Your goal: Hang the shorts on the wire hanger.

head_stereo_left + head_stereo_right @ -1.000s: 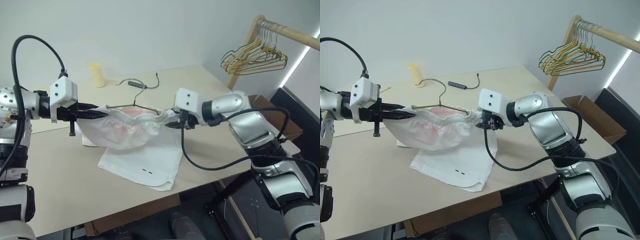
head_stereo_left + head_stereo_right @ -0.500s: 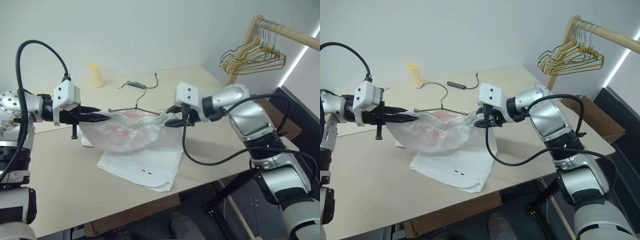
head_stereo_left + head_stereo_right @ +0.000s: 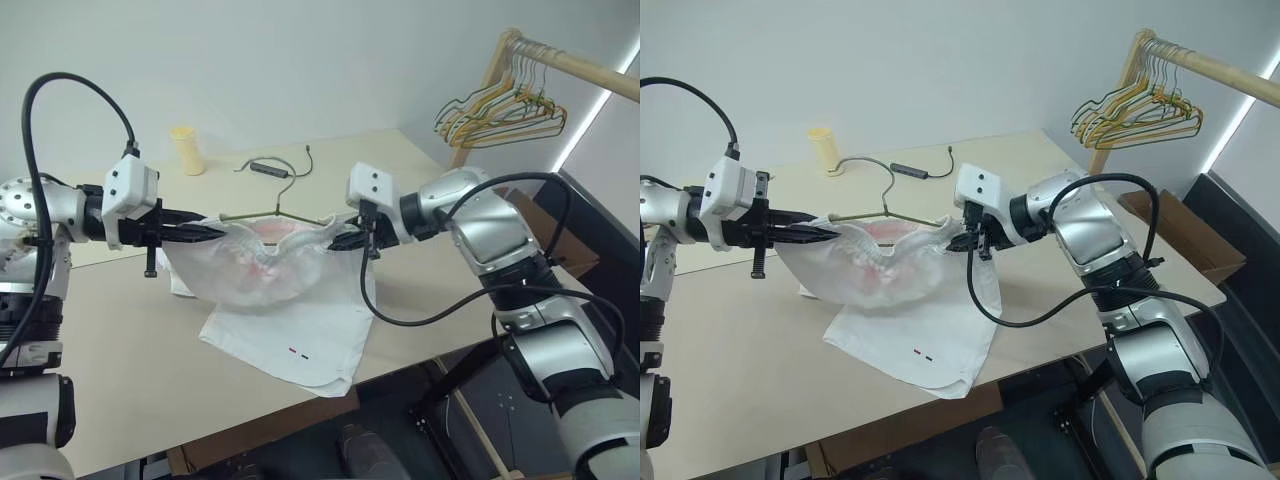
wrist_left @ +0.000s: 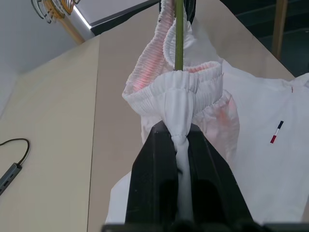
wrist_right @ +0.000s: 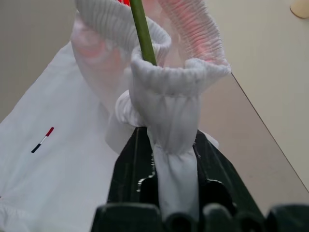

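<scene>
Wire hanger [image 3: 262, 213]: lower bar and both ends hidden inside the bunched waistband of the shorts [image 3: 290, 310]; just the hook and the upper wires show. Left gripper [image 3: 205, 232] and right gripper [image 3: 338, 243]: tips buried in waistband folds, jaws clamped on cloth; can't tell if the wire is caught too. Tiny dark marks near the leg hem too small to read. Bunched hangers [image 3: 500, 110] overlap, count unclear. Rail [image 3: 580, 72] cut off by the picture's right edge.
</scene>
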You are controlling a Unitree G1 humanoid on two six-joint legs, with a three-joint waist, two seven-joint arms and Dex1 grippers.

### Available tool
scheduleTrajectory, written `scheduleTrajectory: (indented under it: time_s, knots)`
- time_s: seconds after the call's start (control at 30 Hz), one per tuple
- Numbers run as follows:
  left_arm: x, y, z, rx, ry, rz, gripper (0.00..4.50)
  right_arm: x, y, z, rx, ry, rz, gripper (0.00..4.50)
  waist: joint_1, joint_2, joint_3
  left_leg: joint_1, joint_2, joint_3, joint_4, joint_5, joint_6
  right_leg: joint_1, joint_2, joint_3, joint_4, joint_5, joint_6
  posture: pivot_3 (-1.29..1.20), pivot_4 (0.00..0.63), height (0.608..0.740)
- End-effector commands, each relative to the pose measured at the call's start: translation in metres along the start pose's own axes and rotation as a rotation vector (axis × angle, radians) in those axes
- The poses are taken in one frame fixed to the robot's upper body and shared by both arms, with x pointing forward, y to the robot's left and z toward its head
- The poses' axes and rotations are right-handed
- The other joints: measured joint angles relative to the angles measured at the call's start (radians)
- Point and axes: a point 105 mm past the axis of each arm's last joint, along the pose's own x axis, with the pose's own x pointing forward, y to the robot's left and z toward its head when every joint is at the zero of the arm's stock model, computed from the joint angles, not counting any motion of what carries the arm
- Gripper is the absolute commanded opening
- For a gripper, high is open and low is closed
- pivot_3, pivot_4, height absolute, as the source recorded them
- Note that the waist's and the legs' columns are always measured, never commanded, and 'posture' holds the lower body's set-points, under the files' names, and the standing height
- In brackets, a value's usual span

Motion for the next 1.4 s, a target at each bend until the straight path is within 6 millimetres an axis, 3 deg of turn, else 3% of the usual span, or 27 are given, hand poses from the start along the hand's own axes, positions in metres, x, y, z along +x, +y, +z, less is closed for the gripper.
scheduleTrajectory:
  time_s: [0.03, 0.17, 0.5, 0.63, 0.73, 0.93, 1.17, 1.4]
  knots:
    - [-0.006, 0.007, 0.013, 0.052, -0.024, 0.033, 0.00, -0.011, -0.009, 0.006, -0.037, -0.008, -0.069, 0.02, 0.000, 0.000, 0.000, 0.000, 0.000, 0.000, 0.000, 0.000, 0.000, 0.000, 0.000, 0.000, 0.000, 0.000, 0.000, -0.22, 0.000, 0.740]
    - [-0.006, 0.010, 0.010, 0.037, -0.018, 0.044, 0.00, -0.012, -0.010, 0.007, -0.035, -0.016, -0.087, 0.02, 0.000, 0.000, 0.000, 0.000, 0.000, 0.000, 0.000, 0.000, 0.000, 0.000, 0.000, 0.000, 0.000, 0.000, 0.000, -0.22, 0.000, 0.740]
    - [-0.002, 0.023, 0.014, 0.021, -0.088, 0.119, 3.17, -0.022, -0.013, 0.007, 0.015, -0.046, -0.147, 0.00, -0.001, 0.000, 0.000, 0.000, 0.000, 0.000, 0.000, 0.000, 0.000, 0.000, 0.000, 0.000, 0.000, 0.000, 0.000, -0.24, 0.000, 0.740]
    - [-0.003, 0.040, 0.025, 0.062, -0.158, 0.258, 4.47, -0.036, -0.016, 0.000, 0.075, -0.049, -0.217, 0.00, 0.000, 0.000, 0.000, -0.001, 0.000, 0.000, 0.000, 0.000, 0.000, 0.000, -0.001, 0.000, 0.000, 0.000, 0.000, -0.26, 0.000, 0.740]
    - [-0.008, 0.053, 0.028, 0.037, -0.218, 0.364, 4.47, -0.050, -0.020, -0.009, 0.154, -0.039, -0.318, 0.00, 0.000, 0.000, 0.000, -0.001, 0.000, -0.001, 0.000, 0.000, 0.000, 0.000, -0.001, -0.001, -0.001, 0.000, 0.000, -0.27, 0.000, 0.740]
    - [0.002, 0.028, 0.033, -0.019, -0.345, 0.281, 4.47, -0.086, -0.031, -0.035, 0.390, 0.031, -0.618, 0.00, -0.018, 0.000, 0.000, -0.001, 0.000, 0.000, 0.000, 0.000, 0.000, 0.000, -0.001, 0.001, 0.001, 0.000, 0.000, -0.31, 0.000, 0.740]
    - [0.021, 0.011, 0.053, -0.111, -0.547, 0.269, 4.47, -0.126, -0.018, -0.082, 0.642, 0.201, -0.885, 0.00, -0.031, 0.000, 0.000, -0.002, -0.001, -0.001, 0.001, 0.000, 0.000, 0.000, -0.003, 0.001, 0.000, 0.000, 0.001, -0.35, 0.000, 0.740]
    - [0.042, 0.002, 0.056, -0.177, -0.595, 0.243, 4.47, -0.178, -0.016, -0.114, 0.883, 0.302, -1.180, 0.00, -0.080, 0.001, -0.001, -0.001, -0.002, 0.000, 0.001, 0.000, 0.000, 0.002, -0.002, 0.002, 0.000, 0.000, 0.001, -0.41, 0.000, 0.740]
